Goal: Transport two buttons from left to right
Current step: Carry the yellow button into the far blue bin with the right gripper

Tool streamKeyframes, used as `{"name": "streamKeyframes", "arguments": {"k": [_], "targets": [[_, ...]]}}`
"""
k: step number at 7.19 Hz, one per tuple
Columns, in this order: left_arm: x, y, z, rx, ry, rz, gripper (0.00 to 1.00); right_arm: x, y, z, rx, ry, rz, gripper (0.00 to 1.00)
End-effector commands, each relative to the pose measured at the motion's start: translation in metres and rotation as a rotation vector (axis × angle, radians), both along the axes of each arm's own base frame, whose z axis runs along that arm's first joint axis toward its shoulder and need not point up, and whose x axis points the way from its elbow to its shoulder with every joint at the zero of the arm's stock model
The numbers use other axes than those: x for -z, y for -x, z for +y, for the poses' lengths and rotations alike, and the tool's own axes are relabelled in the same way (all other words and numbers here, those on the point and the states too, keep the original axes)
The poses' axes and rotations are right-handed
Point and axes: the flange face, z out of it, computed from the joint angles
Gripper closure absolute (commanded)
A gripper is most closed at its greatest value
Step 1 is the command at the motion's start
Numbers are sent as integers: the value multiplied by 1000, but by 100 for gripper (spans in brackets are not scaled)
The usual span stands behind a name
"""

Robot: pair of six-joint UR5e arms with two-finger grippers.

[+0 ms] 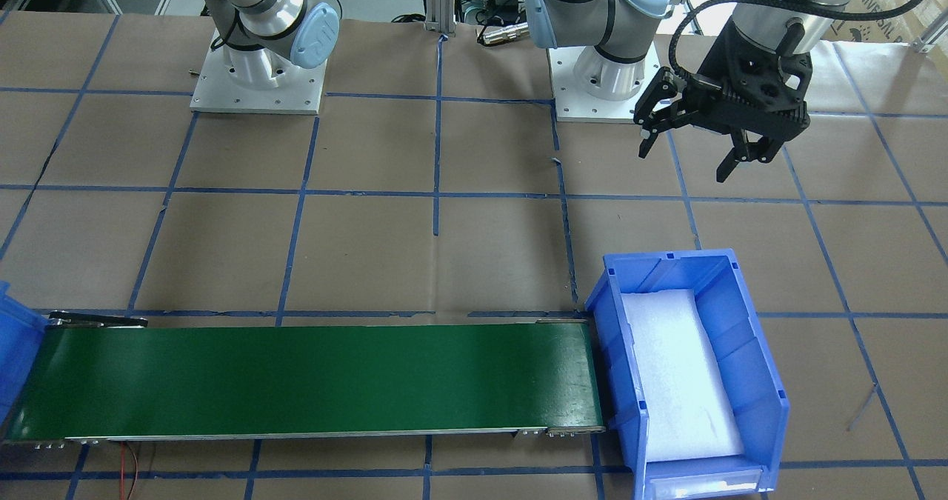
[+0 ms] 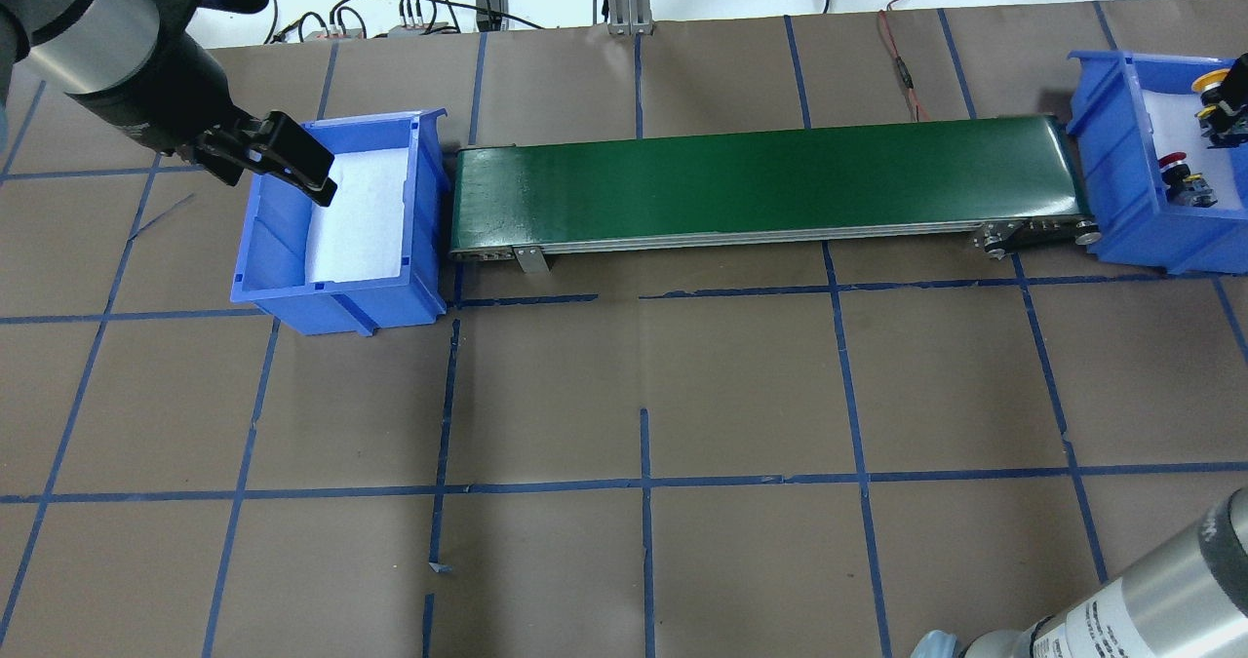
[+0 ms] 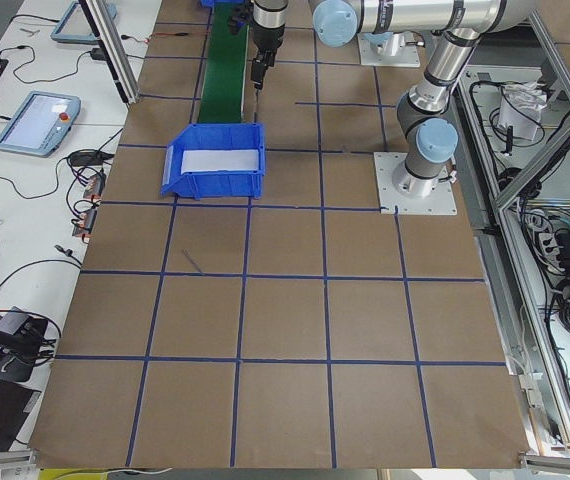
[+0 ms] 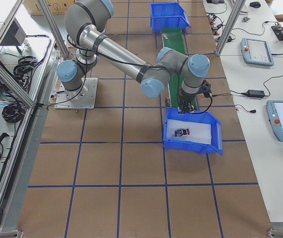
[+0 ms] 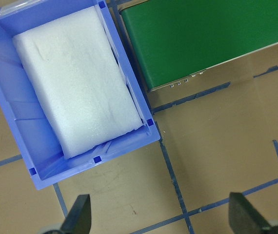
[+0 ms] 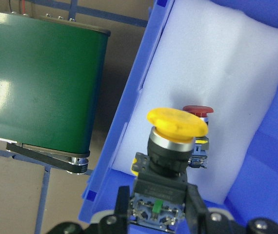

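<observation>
The green conveyor belt (image 2: 770, 185) lies bare. The blue plastic bin (image 2: 336, 302) at its left end holds only a white foam pad (image 5: 75, 83). The left gripper (image 5: 161, 219) hangs near that bin with its jaws spread wide and nothing between them.

At the belt's right end, the right gripper (image 6: 158, 209) is clamped on the grey-and-black blocky body of the yellow-capped push-button (image 6: 168, 165). It holds the button cap-up over the second blue plastic bin (image 2: 1170, 244), on the side of the bin nearest the belt. The red mushroom-capped push-button (image 6: 197, 111) already rests on that bin's white foam lining (image 6: 236, 63), just beyond the yellow one as seen from the belt.

The task looks nearly finished, so the risks lie in the release:
- **Tipping:** The yellow button appears to be clear of the foam. If it is let go from there, its wide cap could tip it over or bounce it.
- **Striking the red button:** The red button lies close by, so a drop or a descent drifting away from the belt could hit or knock it.
- **Catching the wall:** A drift towards the belt could catch the bin wall instead.
</observation>
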Motion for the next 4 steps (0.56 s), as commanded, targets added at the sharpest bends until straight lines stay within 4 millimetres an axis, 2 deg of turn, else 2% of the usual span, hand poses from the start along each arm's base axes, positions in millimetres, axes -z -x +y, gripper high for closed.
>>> {"name": "streamKeyframes", "arguments": {"k": [1, 3, 4], "targets": [[0, 0, 1, -1, 0, -2, 0, 17, 27, -32, -33, 6, 8, 93], [0, 0, 0, -2, -2, 0, 0, 44, 48, -64, -34, 6, 4, 93], [-1, 0, 4, -27, -11, -2, 0, 44, 53, -71, -34, 14, 12, 93]]}}
